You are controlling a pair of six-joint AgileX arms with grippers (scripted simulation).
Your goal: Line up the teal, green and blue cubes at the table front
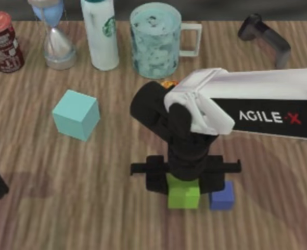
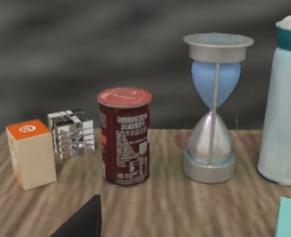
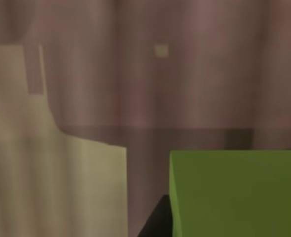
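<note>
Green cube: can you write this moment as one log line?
right gripper over green cube | blue cube beside it | teal cube apart, left | left arm parked at left edge

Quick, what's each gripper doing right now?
Right gripper: down at the green cube; open or shut cannot be told.
Left gripper: partly in view; arm parked at the table's left edge.

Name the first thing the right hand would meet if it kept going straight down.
The green cube, most likely: the right hand hangs directly over it near the table's front, with the blue cube just beside. How much gap remains is unclear.
</note>
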